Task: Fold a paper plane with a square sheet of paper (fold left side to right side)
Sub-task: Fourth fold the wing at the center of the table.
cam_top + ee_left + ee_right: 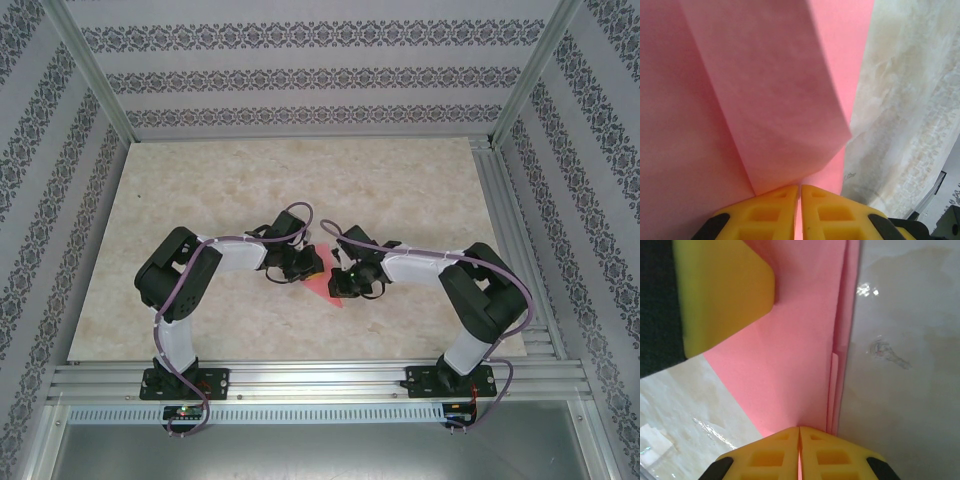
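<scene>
The square sheet of paper [328,290], pinkish-red and partly folded to a point, lies mid-table between both arms. My left gripper [308,265] stands at its far left part. In the left wrist view, the left gripper [800,187] is shut, and a raised flap of the paper [775,100] runs down into its tips. My right gripper [343,283] is at the paper's right side. In the right wrist view, the right gripper [799,429] is shut with its tips on the flat paper [790,365], near stacked folded edges. A left finger [725,295] rests on the paper's far part.
The beige marbled tabletop [300,180] stretches behind and beside the arms. Patterned walls enclose it on three sides. An aluminium rail [320,375] at the near edge carries both arm bases.
</scene>
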Motion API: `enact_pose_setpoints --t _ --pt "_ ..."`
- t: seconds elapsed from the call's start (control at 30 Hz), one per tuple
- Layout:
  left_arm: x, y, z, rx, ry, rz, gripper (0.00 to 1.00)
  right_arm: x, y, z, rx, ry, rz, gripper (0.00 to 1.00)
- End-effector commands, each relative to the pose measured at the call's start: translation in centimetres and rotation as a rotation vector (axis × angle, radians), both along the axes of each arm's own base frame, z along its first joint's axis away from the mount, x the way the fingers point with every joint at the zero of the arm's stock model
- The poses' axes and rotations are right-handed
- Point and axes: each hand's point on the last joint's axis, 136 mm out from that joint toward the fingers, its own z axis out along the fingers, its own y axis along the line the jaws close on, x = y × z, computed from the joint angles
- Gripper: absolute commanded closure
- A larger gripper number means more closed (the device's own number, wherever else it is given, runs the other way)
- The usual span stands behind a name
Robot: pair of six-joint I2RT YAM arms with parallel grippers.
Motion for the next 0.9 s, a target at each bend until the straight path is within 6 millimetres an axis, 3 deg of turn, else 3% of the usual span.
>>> enact_pose_setpoints --t 0.0,0.87 --pt "-1.3 2.0 -3.4 0.115 0.071 0.010 0.86 -4.1 -3.8 -2.1 -0.196 0.112 0.031 0.91" --pt "-1.4 2.3 -3.9 0.127 0.077 0.012 0.87 -7.1 -5.2 -1.6 -0.284 0.101 0.044 0.90"
